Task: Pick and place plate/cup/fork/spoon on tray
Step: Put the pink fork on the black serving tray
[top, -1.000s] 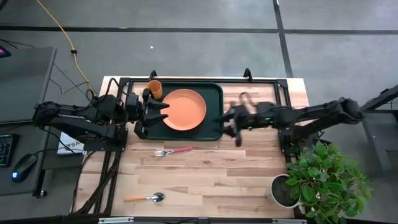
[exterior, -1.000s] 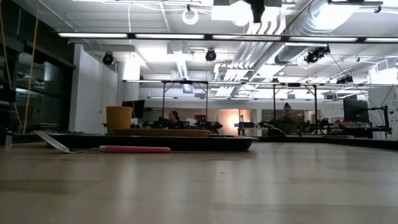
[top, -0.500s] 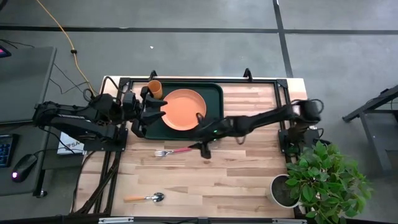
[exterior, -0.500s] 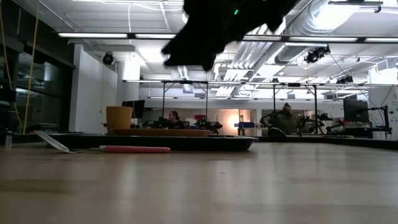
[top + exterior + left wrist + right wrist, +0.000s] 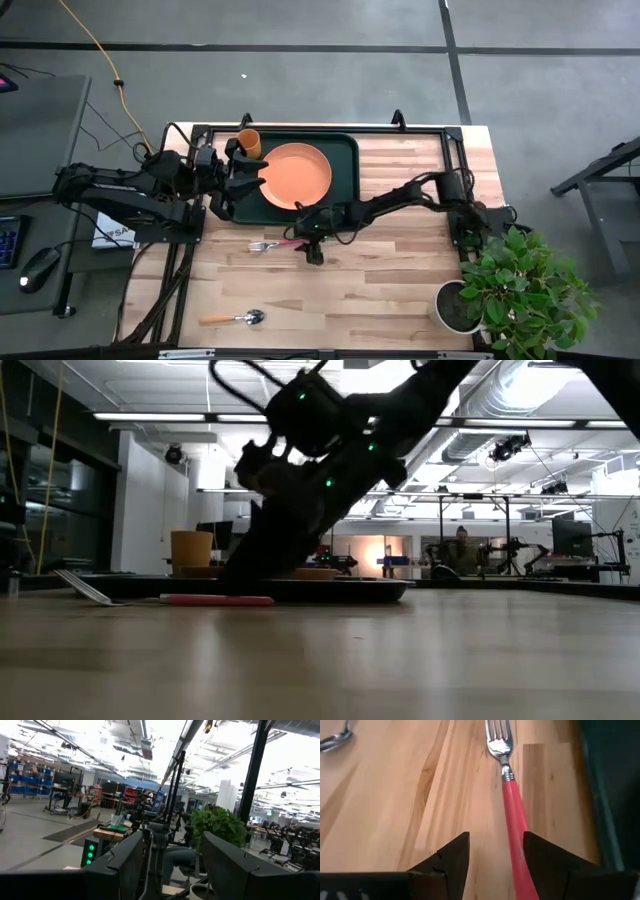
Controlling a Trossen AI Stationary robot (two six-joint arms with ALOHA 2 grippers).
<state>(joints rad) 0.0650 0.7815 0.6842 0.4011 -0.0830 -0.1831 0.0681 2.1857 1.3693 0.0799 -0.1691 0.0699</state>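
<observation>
The fork (image 5: 272,243) lies flat on the wooden table just near of the tray (image 5: 345,205), pink handle toward the right. My right gripper (image 5: 308,243) is open and low over the handle's free end. In the right wrist view the handle (image 5: 512,815) runs between the fingers, close to one finger (image 5: 542,860). The orange plate (image 5: 296,177) and the orange cup (image 5: 248,143) stand on the tray. The spoon (image 5: 235,318) lies near the table's near edge. My left gripper (image 5: 258,182) is open and empty at the tray's left edge. My right gripper's fingers stand on either side of the fork's pink handle (image 5: 519,862), near its free end, slanting down from the table's right and lying along it. The handle lies close beside one finger; I cannot tell whether it touches. The fork rests flat on the table.
A potted plant (image 5: 515,290) stands at the table's near right corner. The tray's near rim (image 5: 607,795) runs close beside the fork. Bare wood lies between the fork and the spoon (image 5: 335,737).
My right gripper has swung from beside the tray's right edge toward the table's left and near edge and come down over the fork's handle. The fork, the spoon, the plate and the cup have stayed in place.
</observation>
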